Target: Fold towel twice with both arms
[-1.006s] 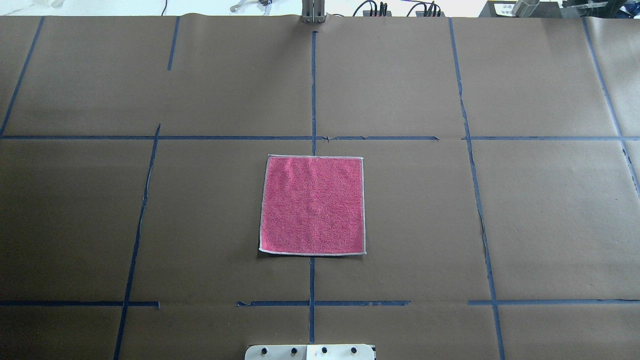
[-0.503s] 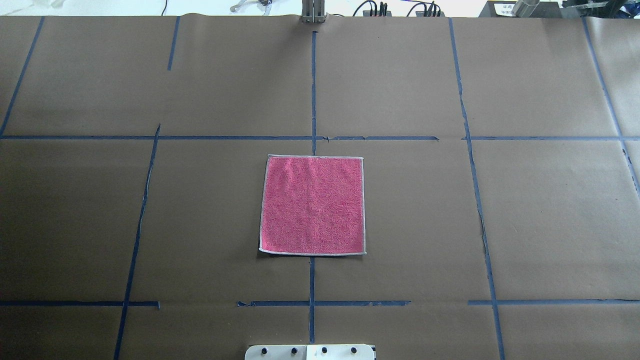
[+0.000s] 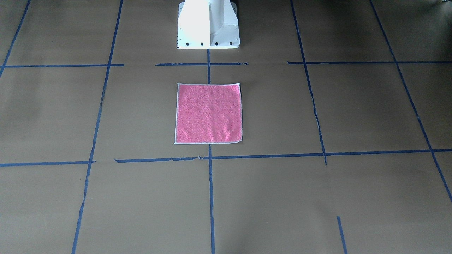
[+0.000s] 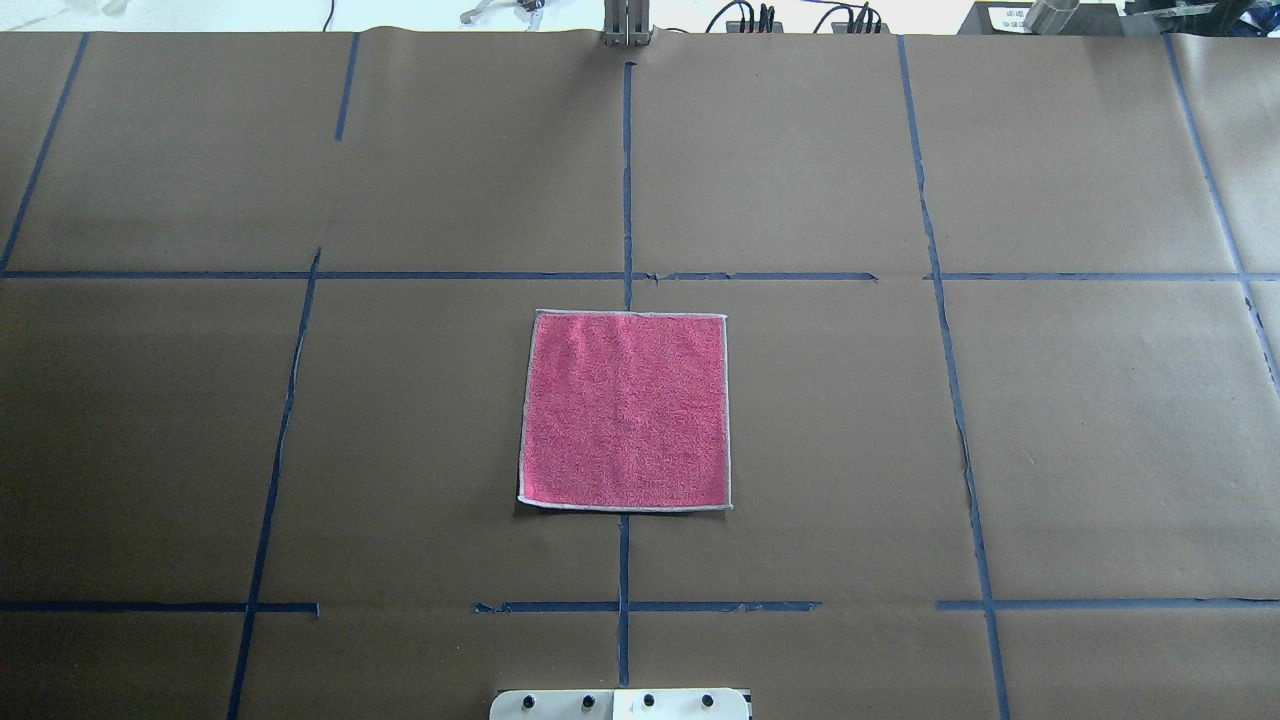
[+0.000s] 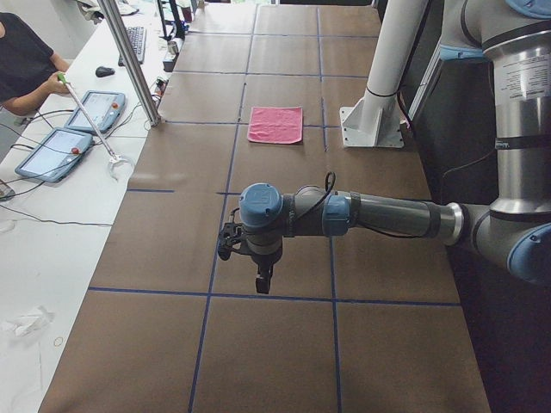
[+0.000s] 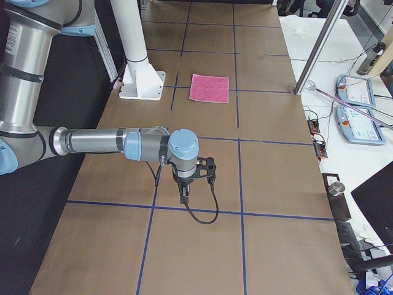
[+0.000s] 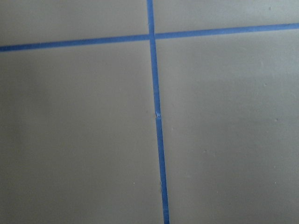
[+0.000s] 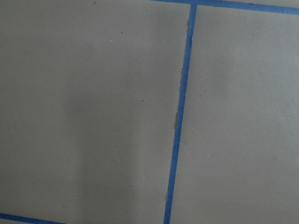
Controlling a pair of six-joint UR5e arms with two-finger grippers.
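Brown paper-covered table (image 4: 1100, 420), blue tape grid (image 4: 627, 180), white side bench (image 5: 52, 258) with tablets (image 5: 95, 110), metal post (image 5: 131, 60)

The worktop (image 4: 1100, 420) is covered in brown paper and divided into large rectangles by strips of blue tape (image 4: 624, 570). It carries a white metal pedestal base (image 3: 208, 24) at its robot-side edge. Near that base, out in front of it, a small square pink terry towel (image 3: 209, 113) with a thin white border lies flat and unfolded. It straddles the tape strip running out from the base's middle.
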